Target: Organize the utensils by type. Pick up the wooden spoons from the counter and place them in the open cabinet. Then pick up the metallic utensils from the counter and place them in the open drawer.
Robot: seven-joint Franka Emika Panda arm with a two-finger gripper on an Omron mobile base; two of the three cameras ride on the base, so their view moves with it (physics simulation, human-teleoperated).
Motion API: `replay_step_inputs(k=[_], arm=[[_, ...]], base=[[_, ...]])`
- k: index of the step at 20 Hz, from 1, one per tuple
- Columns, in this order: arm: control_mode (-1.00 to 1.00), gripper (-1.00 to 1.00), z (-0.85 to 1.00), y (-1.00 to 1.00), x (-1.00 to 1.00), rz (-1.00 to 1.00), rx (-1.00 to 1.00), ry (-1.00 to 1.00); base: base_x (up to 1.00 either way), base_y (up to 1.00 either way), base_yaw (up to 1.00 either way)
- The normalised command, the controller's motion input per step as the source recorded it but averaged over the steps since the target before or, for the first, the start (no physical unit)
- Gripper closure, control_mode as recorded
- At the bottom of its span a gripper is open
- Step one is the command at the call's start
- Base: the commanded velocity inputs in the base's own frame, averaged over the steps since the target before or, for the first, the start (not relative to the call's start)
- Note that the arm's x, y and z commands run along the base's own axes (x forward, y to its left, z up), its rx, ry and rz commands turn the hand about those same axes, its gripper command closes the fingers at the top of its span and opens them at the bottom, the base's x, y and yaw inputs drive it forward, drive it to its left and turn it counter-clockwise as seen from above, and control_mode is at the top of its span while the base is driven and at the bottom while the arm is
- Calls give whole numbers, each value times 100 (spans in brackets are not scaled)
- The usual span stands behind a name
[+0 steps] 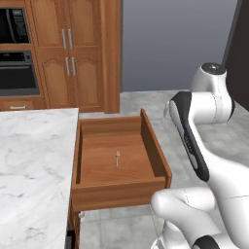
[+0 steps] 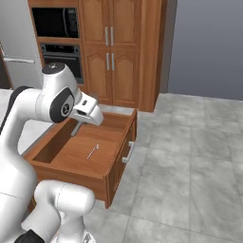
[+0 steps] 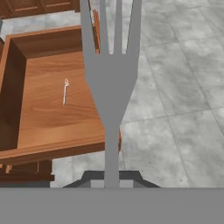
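Grey metal fork (image 3: 110, 78) clamped by its handle in the jaws of the gripper (image 3: 111, 177), tines pointing straight ahead, poised over the front edge of the open drawer (image 3: 13, 78); a small metal spoon (image 3: 65, 91) lies inside, left of the fork.

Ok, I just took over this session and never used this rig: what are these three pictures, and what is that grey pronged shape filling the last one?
A white robot arm stands on a mobile base in a simulated kitchen. Two pictures come from cameras on the base, behind the arm to either side. The third looks along the gripper, which is shut on a grey metal fork: that is the pronged shape, close to the lens. Below is the open wooden drawer, beside the marble counter, with a small metal spoon already inside.
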Motion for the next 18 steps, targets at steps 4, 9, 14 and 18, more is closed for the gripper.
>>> replay_step_inputs(k=[4,9,14,18], arm=[[100,100,0,0,0,0,0,0],[100,100,0,0,0,0,0,0],[100,100,0,0,0,0,0,0],[-100,100,-14,0,9,0,1,3]], base=[[3,4,0],[4,0,0],[0,0,0],[1,0,0]])
